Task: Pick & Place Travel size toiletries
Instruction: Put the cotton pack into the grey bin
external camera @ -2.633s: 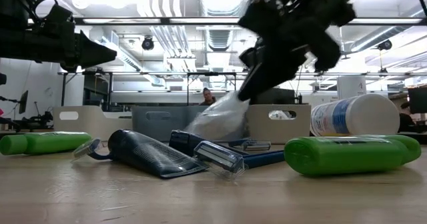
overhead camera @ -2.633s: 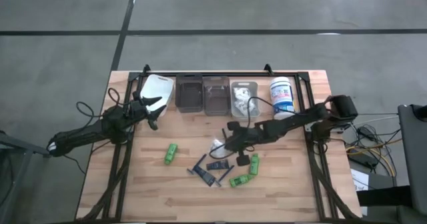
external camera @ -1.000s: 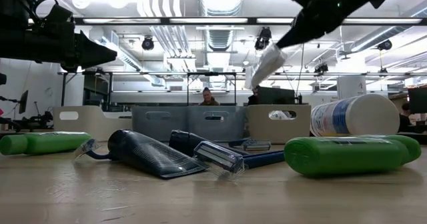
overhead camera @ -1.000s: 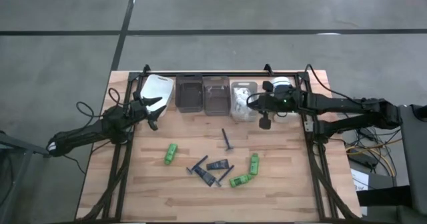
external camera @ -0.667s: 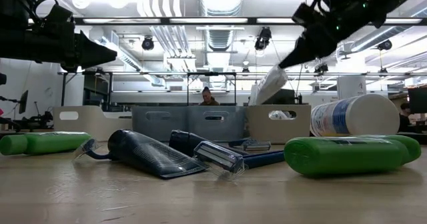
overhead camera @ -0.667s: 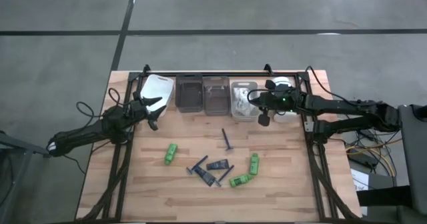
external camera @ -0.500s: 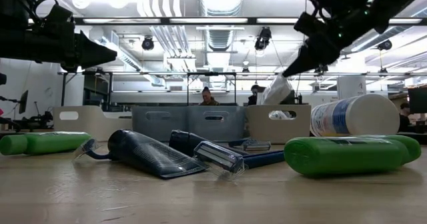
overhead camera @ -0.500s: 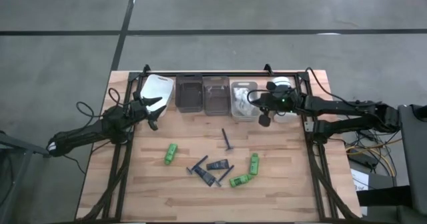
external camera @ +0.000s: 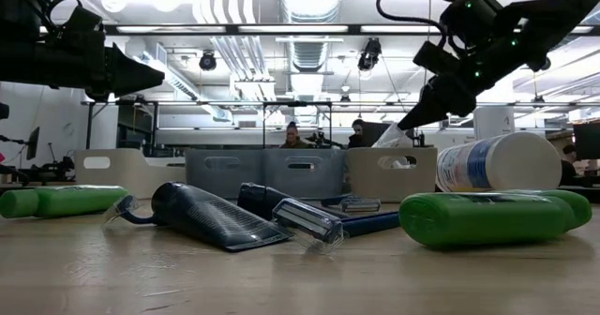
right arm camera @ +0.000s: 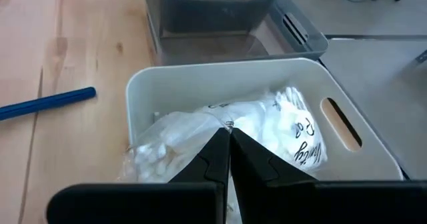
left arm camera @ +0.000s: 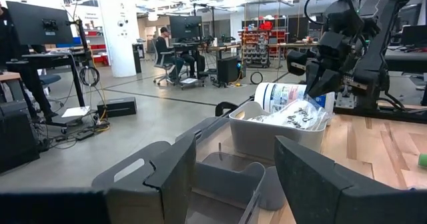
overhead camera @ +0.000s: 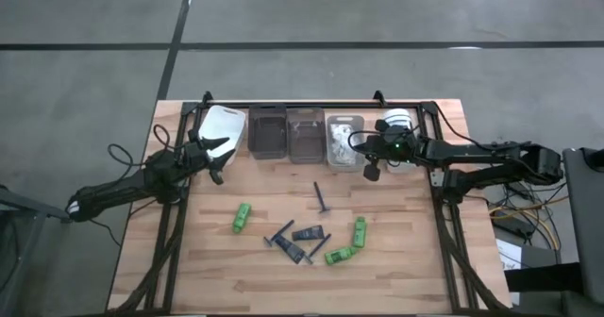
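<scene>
Packets (right arm camera: 220,141) heaped in white bin (right arm camera: 200,74)

Robotics lab: desks, monitors (left arm camera: 35,22), seated person (left arm camera: 165,45).

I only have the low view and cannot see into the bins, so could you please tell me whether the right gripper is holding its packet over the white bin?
Observer: Yes. In the right wrist view the right gripper is shut on a clear packet, directly above the white bin.
Operator: Thank you. Is anything else in that bin?
Observer: Yes, other packets with white contents lie inside it.
Operator: And where is the left arm?
Observer: From above, the left gripper is open at the table's left side, next to the leftmost white bin.
</scene>
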You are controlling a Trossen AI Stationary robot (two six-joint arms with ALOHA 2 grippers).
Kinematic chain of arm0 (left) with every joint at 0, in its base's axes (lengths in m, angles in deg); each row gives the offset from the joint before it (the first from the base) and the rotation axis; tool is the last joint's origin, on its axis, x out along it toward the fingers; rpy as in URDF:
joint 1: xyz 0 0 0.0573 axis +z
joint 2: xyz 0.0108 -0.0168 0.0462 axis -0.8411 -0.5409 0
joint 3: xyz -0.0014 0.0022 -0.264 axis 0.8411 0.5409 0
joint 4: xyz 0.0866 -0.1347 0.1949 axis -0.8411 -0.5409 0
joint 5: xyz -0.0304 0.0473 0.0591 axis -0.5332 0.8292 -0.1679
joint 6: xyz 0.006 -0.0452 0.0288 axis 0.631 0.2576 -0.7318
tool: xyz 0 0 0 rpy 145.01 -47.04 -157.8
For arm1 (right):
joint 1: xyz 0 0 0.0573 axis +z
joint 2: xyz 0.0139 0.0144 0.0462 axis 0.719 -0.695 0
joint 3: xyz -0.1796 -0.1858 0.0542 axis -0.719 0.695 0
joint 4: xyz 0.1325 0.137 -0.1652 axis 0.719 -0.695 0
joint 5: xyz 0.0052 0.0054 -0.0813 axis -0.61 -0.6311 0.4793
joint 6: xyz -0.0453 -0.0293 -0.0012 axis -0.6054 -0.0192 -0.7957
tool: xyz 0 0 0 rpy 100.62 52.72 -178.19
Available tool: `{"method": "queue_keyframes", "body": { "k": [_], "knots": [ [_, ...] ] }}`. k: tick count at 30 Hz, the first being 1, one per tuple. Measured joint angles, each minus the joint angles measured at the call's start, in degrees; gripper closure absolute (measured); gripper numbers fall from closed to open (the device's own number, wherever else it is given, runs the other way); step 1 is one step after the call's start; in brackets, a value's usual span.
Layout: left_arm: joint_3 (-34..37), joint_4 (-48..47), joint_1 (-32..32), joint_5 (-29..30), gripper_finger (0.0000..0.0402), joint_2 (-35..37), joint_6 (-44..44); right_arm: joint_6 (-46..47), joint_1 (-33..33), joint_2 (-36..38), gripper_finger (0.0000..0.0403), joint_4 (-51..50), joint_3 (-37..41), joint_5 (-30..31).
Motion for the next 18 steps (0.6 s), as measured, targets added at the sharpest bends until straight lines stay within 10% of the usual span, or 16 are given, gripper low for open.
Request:
{"method": "queue_keyframes", "body": {
  "k": [8, 18],
  "knots": [
    [0.0, 0.02, 0.02, 0.0, 0.0195, 0.0, 0.0, -0.3, -1.0, -0.75, 0.0383, 0.13, 0.02, 0.0],
    [0.0, 0.02, 0.04, 0.0, 0.0195, 0.0, 0.0, 0.26, -1.0, -0.58, 0.0268, 0.03, -0.44, 0.0]
  ]
}}
